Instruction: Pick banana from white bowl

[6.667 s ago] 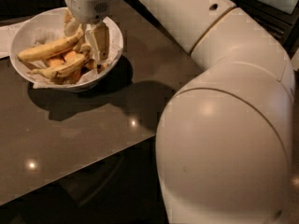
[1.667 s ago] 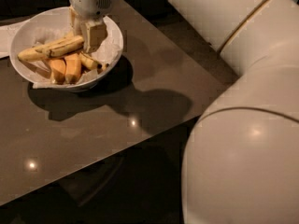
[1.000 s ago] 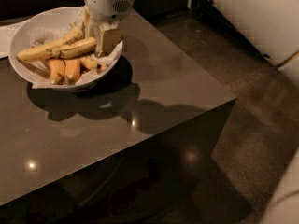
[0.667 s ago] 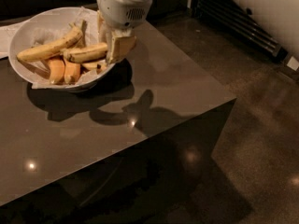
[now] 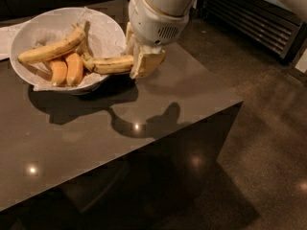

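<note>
My gripper (image 5: 136, 61) is shut on one end of the dull yellow banana (image 5: 108, 64) with brown streaks and dark tips. It holds the banana level, lifted above the right rim of the white bowl (image 5: 103, 25), its free end still over the bowl. The wide white bowl is lined with crumpled white paper and sits at the table's back left. A brighter yellow banana (image 5: 50, 48) and two stubby orange pieces (image 5: 67, 69) lie inside it.
The dark glossy table (image 5: 158, 114) ends in a corner at the right, with bare floor (image 5: 259, 143) beyond. A white napkin (image 5: 5, 37) lies left of the bowl. A dark slatted panel (image 5: 259, 13) stands at the back right.
My gripper has lifted the streaked banana up and to the right, out of the bowl's middle to above its right rim. The arm has swung away from the right foreground.
</note>
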{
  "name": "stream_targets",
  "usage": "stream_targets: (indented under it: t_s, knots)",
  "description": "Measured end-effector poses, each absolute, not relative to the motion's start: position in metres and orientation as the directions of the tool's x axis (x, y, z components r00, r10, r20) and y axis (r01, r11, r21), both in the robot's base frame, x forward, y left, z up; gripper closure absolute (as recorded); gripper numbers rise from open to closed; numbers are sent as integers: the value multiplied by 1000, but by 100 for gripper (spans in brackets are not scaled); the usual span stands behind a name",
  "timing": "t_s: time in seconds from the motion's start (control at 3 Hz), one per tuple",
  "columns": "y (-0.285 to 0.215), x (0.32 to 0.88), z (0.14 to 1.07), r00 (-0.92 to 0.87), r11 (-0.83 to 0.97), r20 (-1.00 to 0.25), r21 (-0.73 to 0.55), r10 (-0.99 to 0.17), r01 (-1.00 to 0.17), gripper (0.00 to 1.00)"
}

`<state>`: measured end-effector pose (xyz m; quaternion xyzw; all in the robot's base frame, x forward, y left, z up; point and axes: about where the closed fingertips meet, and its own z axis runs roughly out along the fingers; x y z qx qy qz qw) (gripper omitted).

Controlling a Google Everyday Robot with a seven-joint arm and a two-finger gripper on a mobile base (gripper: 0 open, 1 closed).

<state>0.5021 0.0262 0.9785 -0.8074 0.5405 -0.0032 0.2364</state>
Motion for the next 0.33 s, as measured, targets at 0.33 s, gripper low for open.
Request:
stream_targets:
  t_s: [0.33]
  knots:
    - [24,501,977,413,-302,-250,-384,-876,-873,100]
